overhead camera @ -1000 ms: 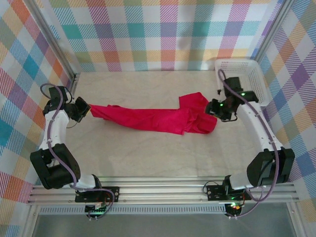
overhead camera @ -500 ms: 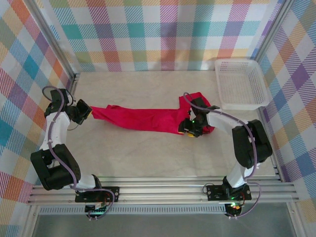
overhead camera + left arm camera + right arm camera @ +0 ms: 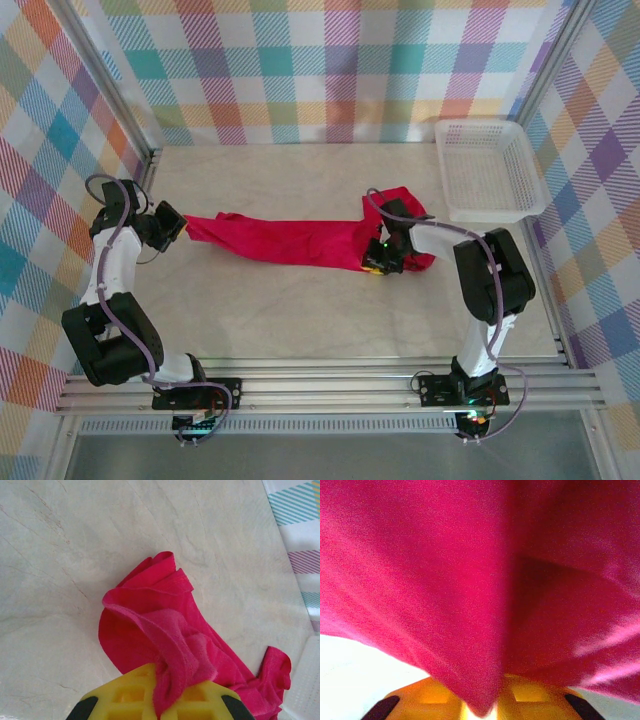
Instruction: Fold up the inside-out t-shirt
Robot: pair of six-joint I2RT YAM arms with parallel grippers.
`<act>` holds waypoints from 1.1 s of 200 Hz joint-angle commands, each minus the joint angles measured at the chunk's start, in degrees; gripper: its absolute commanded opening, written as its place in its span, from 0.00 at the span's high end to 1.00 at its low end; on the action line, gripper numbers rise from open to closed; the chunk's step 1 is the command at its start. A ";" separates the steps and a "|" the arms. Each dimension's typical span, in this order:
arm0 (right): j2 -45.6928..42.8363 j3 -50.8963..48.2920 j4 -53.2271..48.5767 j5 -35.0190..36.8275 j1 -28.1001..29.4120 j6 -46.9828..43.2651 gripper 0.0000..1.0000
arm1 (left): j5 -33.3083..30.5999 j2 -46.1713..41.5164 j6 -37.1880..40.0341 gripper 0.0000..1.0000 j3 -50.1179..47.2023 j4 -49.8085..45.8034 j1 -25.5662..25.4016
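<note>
Swung inward, the right gripper [image 3: 378,262] is seemingly closed on the t-shirt [image 3: 290,240] stretched across the table [image 3: 300,310]; its other end is pinched by the left gripper [image 3: 175,222]. Either pinch could be lost under tension.

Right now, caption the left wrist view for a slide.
Yellow left fingers pinch a fold of the bright red soft fabric t-shirt, which trails across the pale marbled table.

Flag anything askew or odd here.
The t-shirt lies twisted into a narrow rope across the table, not flat, bunched at its right end. The left claw pinches its left tip; the right claw grips the bunch.
</note>
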 commanded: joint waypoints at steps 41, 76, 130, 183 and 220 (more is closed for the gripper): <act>-4.03 7.02 -7.13 0.13 0.45 -2.33 1.00 | 1.44 -1.94 0.95 1.00 1.33 -0.26 0.45; -12.10 21.00 -15.75 3.18 -4.16 -6.56 1.00 | 3.51 -0.02 -1.55 1.00 9.06 -0.78 0.45; -13.27 60.17 -27.85 1.80 -17.79 -9.16 1.00 | 7.91 7.59 -7.90 1.00 37.15 -4.70 0.55; -14.29 75.02 -31.70 2.32 -22.13 -10.95 1.00 | 4.75 5.08 -8.57 1.00 43.30 -3.77 1.92; -17.41 67.26 -28.19 0.12 -22.32 -10.89 1.00 | 5.02 1.98 -8.63 1.00 39.03 -2.30 1.95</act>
